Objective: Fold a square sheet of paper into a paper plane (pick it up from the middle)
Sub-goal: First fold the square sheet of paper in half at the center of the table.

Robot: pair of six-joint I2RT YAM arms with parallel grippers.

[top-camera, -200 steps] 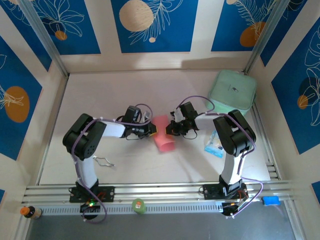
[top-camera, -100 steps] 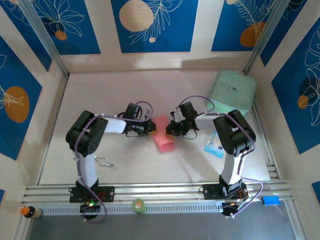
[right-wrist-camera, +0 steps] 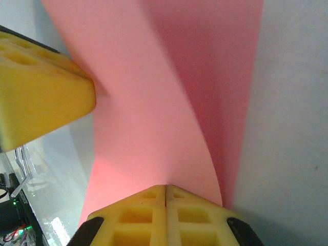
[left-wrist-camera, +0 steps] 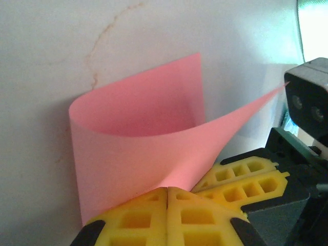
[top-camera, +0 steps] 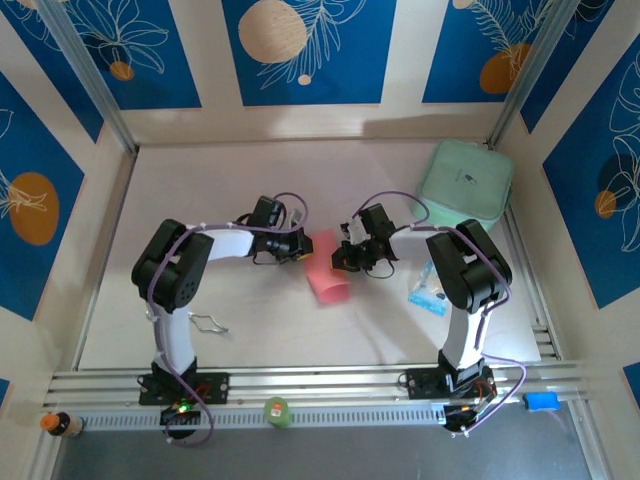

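Note:
The square sheet of paper is thin and pink-red. It is bent over into a soft curl between my two grippers, above the table's middle. My left gripper is shut on the sheet's left edge, and the paper bows away from its yellow fingertips. My right gripper is shut on the opposite edge, where the paper twists upward from its pads. Each wrist view also catches the other gripper's yellow fingers close by. The sheet is a loose loop, not a paper plane shape.
A mint-green case lies at the far right. A small blue-and-white packet sits beside the right arm. A bent wire piece lies near the left arm's base. A green object rests on the front rail.
My left gripper has shifted a little toward the far side, still holding the paper's edge. The right gripper has stayed put.

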